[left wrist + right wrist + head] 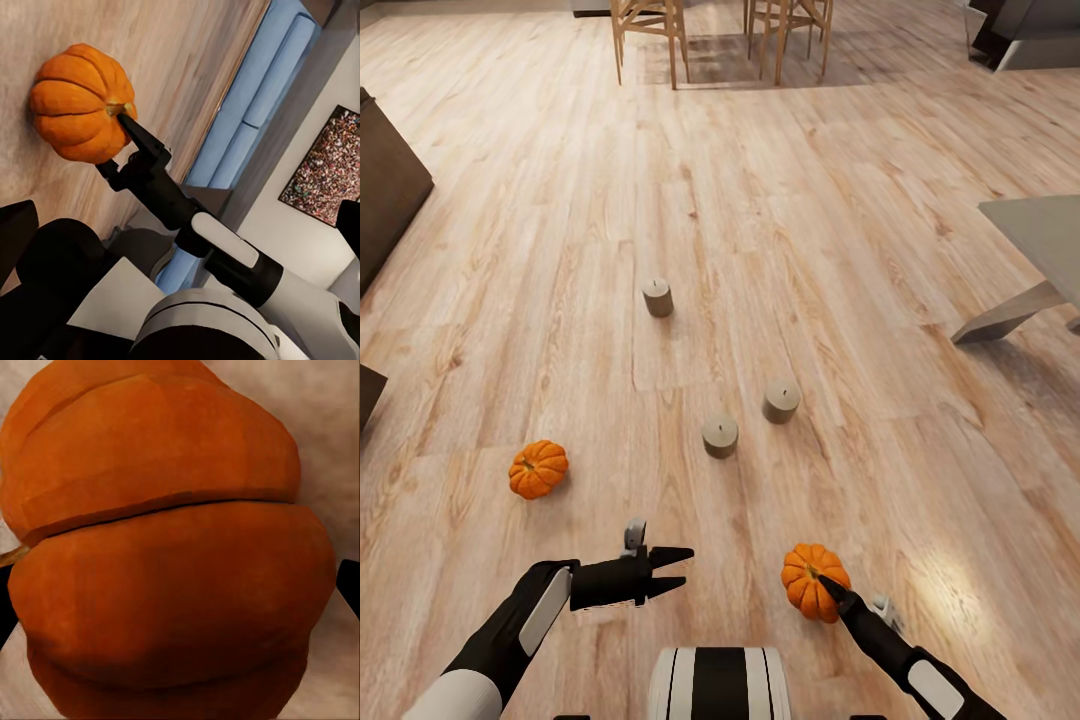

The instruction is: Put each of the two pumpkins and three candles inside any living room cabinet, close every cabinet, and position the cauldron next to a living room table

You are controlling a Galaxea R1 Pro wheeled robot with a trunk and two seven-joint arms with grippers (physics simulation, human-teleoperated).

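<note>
Right gripper is clamped around a pumpkin just in front of the robot, one finger up by the stem. Left gripper hangs nearby with its fingers parted and nothing in them. Second pumpkin and three candles sit on the wood floor ahead.

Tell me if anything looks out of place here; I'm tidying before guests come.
Yes: two pumpkins and three candles lie scattered on the bare wood floor. One pumpkin sits alone at left; the other pumpkin is at the right gripper. The candles stand upright, apart. Nothing looks damaged or spilled.
</note>
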